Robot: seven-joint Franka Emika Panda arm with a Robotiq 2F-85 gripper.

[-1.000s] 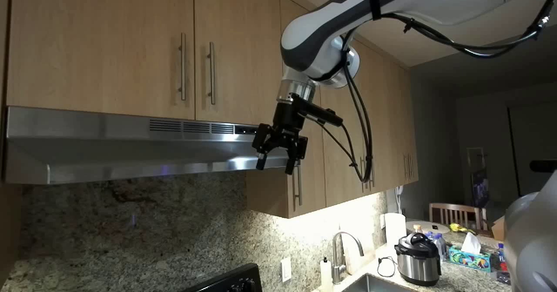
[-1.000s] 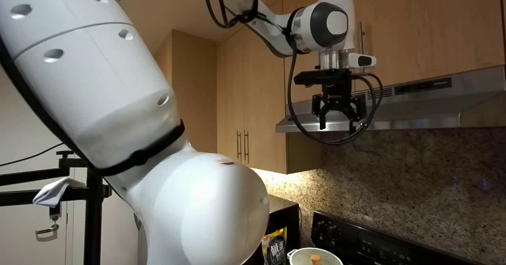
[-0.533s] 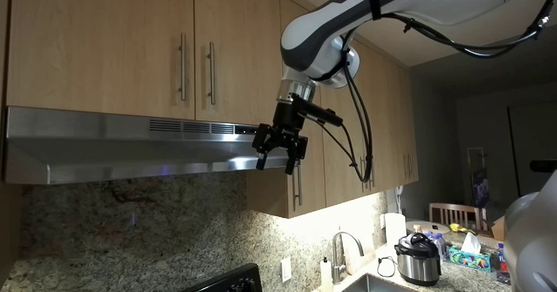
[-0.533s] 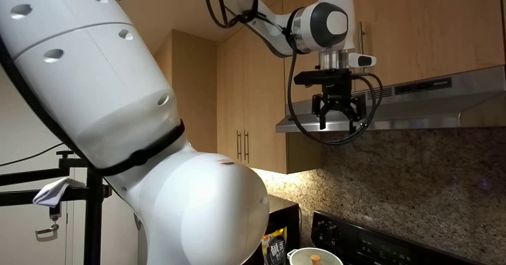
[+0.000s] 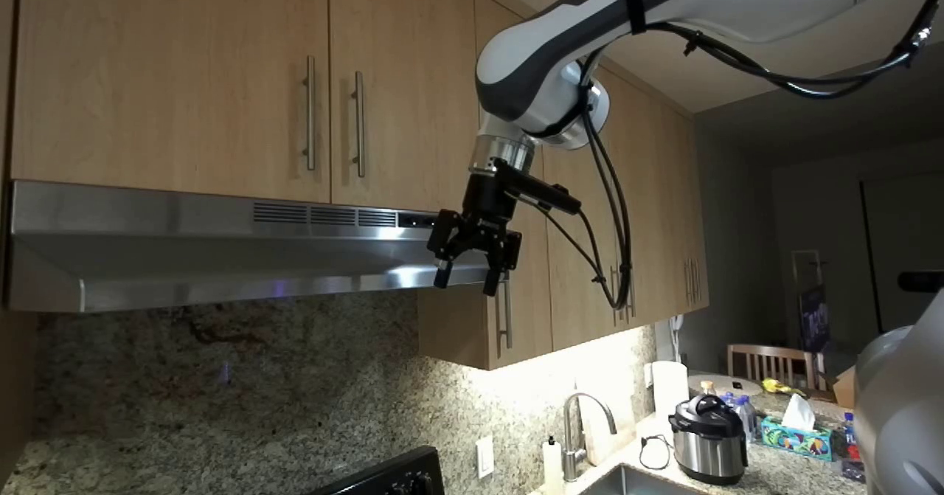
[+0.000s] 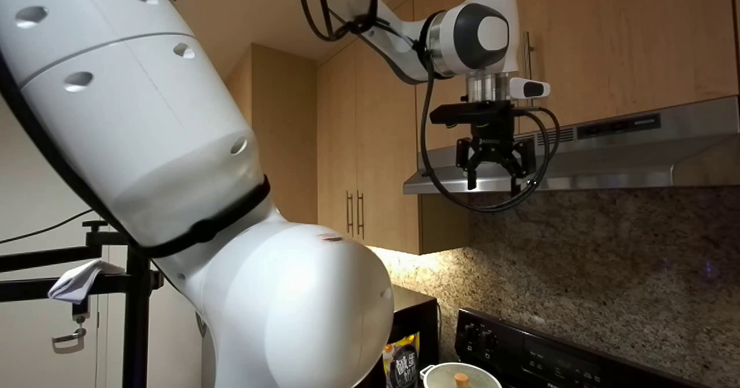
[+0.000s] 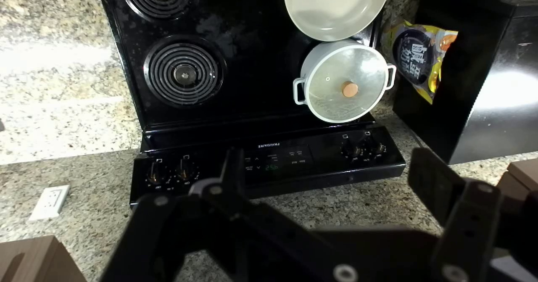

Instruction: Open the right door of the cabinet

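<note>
Speckled granite backsplash (image 5: 236, 399): runs across the background in both exterior views, brightly lit at its far end.
My black two-fingered gripper (image 5: 467, 279): fingers spread well apart, tips pointing down.
White-and-grey jointed arm (image 5: 531, 52): mine, bent above the gripper, with black cables (image 5: 625, 265) looped beside it.
Stainless-steel range hood (image 5: 214, 251): behind my fingers in both exterior views.
Short light-wood two-door cabinet (image 5: 221, 74): just above the hood.
Flat light-wood right door (image 5: 413, 74): closed, on that cabinet, its vertical silver bar handle (image 5: 359, 124) along its left edge; my gripper is apart from it, and in both exterior views my fingertips show lower than its bottom edge.
Black coil-burner stove (image 7: 252, 88): beneath me in the wrist view, bearing a white lidded two-handled pot (image 7: 332, 99), just beside a pale round pan (image 7: 332, 4).
Granite counter (image 5: 782, 473): well beyond, holding a silver-and-black cooker (image 5: 709, 447) and a patterned blue-green tissue box (image 5: 793, 438).
Wooden chair (image 5: 771, 350): farthest off, past the counter.
</note>
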